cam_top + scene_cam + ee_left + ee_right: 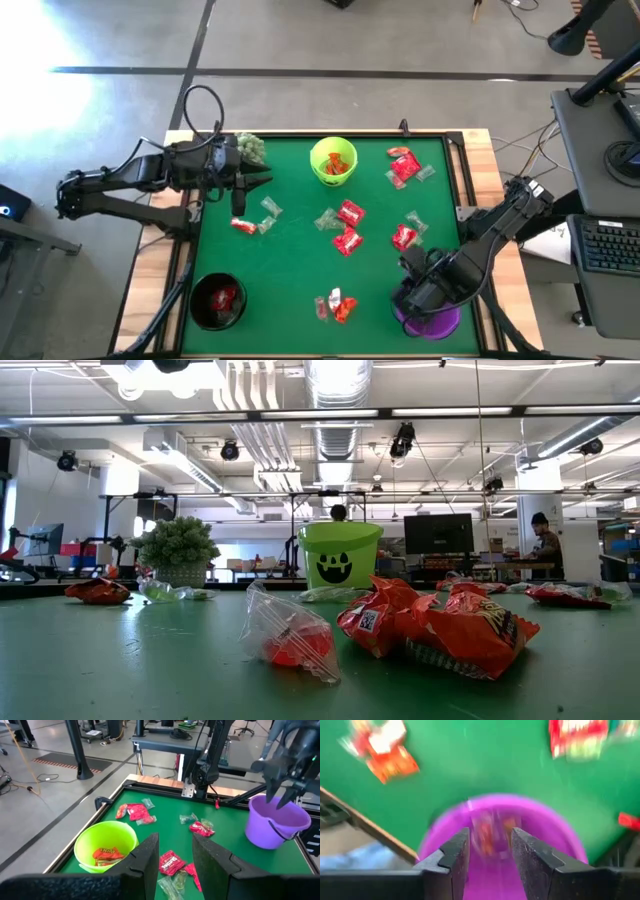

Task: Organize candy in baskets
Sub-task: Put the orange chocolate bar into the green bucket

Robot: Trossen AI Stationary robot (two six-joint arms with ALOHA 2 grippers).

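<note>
Right gripper (418, 297) jaws open over my purple basket (440, 324), lower right; left gripper (173, 860) open, empty; most candy (348, 226) unsorted.

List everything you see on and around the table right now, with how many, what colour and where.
lime green basket: one, table's far middle, orange candy inside.
black basket: one, near left corner, red candy inside.
purple basket: one, near right, under the right gripper.
candy: many loose pieces, red, orange and clear, scattered mid-table.
spiky plant: one, pale green, far left.
left gripper: open, empty, beside the plant.
right gripper: open above the purple basket, candy blurred between the fingers.
</note>
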